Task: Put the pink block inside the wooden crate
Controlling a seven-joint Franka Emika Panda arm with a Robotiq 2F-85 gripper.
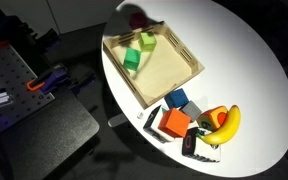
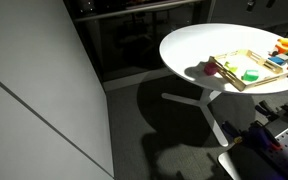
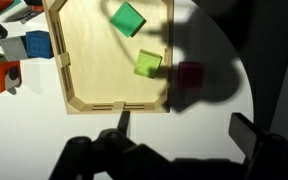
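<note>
Tabletop: pink block beside wooden crate

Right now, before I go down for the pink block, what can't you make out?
- The pink block: in the wrist view, deep shadow hides whether it touches the wooden crate rim.
- The same block in an exterior view: too small, shadowed.
- The gripper: dark and cut by the wrist view's bottom edge; missing from the first exterior view.
- The toy pile: cut off by the wrist view's left edge.
</note>
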